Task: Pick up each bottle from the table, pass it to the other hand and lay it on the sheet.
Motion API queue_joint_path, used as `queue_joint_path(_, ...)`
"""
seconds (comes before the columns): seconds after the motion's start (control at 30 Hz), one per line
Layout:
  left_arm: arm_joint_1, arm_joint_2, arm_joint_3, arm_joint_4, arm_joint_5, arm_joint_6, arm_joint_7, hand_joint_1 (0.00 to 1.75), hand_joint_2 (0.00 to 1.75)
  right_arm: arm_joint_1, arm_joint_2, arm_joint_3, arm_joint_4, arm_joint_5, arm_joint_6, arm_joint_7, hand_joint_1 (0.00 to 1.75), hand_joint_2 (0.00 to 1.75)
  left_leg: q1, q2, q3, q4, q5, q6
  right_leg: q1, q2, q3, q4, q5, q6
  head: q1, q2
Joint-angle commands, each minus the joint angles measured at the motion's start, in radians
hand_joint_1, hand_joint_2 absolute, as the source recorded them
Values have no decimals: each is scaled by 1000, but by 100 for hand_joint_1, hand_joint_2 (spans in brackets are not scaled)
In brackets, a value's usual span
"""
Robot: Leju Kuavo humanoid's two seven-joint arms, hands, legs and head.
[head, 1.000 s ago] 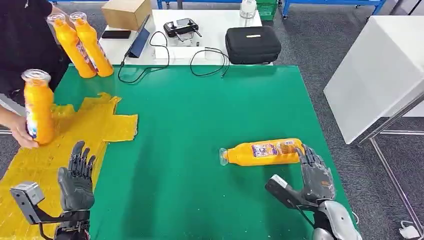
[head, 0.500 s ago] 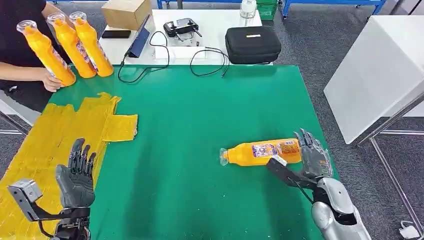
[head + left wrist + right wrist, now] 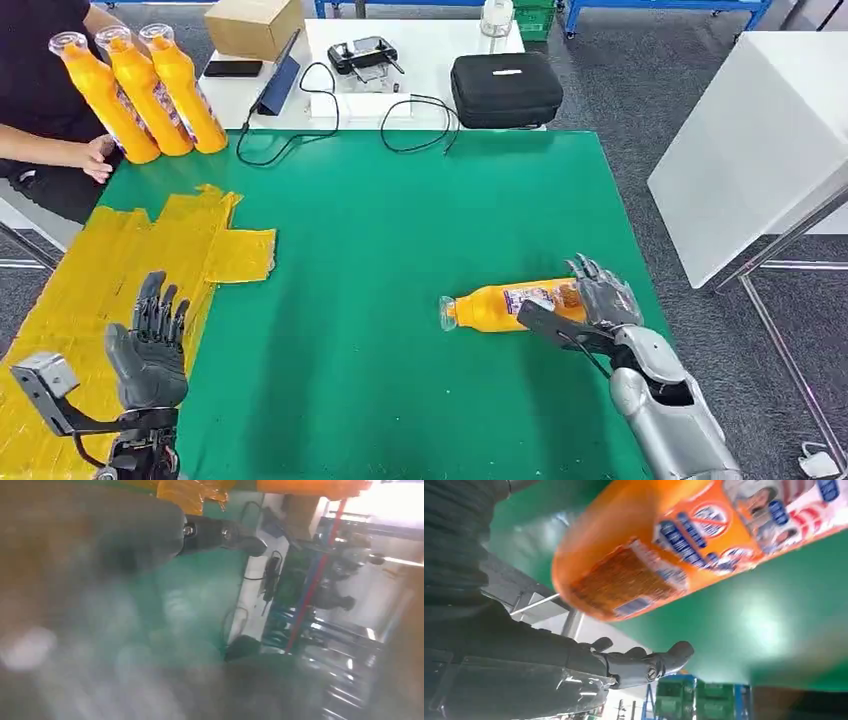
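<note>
Orange bottle: lying on green worktop, right hand at its base, fingers spread, no grip. Left hand: fingers apart, empty, over yellow sheet. Three bottles upright at far-left corner beside a person's hand.

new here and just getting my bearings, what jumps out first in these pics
An orange bottle lies on its side on the green table, with the right robot hand at its base end. Three more orange bottles stand at the far left corner beside a person's hand, and the left robot hand hovers open over the yellow sheet.
</note>
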Motion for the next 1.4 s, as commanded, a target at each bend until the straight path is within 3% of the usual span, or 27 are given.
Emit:
queue_joint_path(0.03,-46,27,-1,86,14,-3,10,0,0,-162,13,122,265,14,27,-6,0,175,0,3,3,-1,-1,0,0,2,2,-1,0,-1,0,0)
queue_joint_path(0.27,-87,44,-32,124,36,3,19,0,0,-330,79,249,568,86,48,-43,0,175,0,4,3,-1,0,-1,1,3,2,-1,1,-1,0,0)
queue_joint_path(0.43,-91,51,-36,135,48,10,19,0,0,-359,105,310,670,113,84,-53,0,175,1,5,7,-2,0,-1,2,4,5,-2,2,-1,0,0)
queue_joint_path(0.47,-93,51,-35,139,51,11,18,0,0,-373,107,339,698,126,108,-69,65,175,1,4,7,-1,0,-1,1,3,5,-1,1,0,0,0)
queue_joint_path(0.5,-93,52,-34,141,54,13,16,0,0,-376,108,347,706,122,121,-85,175,175,1,5,9,-2,0,-1,2,3,6,-2,2,-1,0,0)
queue_joint_path(1.07,-80,63,-39,136,74,16,11,0,0,-354,116,391,678,6,137,-118,175,175,2,5,20,-2,-1,-2,2,4,8,-3,3,-3,0,0)
queue_joint_path(1.2,-44,66,-47,109,55,-13,44,0,0,-223,167,189,400,-261,47,-66,175,175,3,5,21,-4,0,-3,3,4,17,-5,3,-4,0,0)
queue_joint_path(1.3,-18,52,-57,92,51,-47,48,0,0,-145,169,179,129,-393,45,-74,175,175,3,9,19,-1,-1,-3,3,7,15,-2,3,-3,0,0)
queue_joint_path(1.33,-12,52,-70,92,52,-63,50,0,175,-126,173,185,41,-466,57,-89,175,175,2,8,17,-2,-1,-3,3,7,13,-2,3,-4,0,0)
queue_joint_path(1.4,-10,61,-98,103,65,-99,54,0,175,-111,186,196,-56,-563,66,-100,175,175,2,8,16,-1,-1,-2,2,8,11,0,3,-3,0,0)
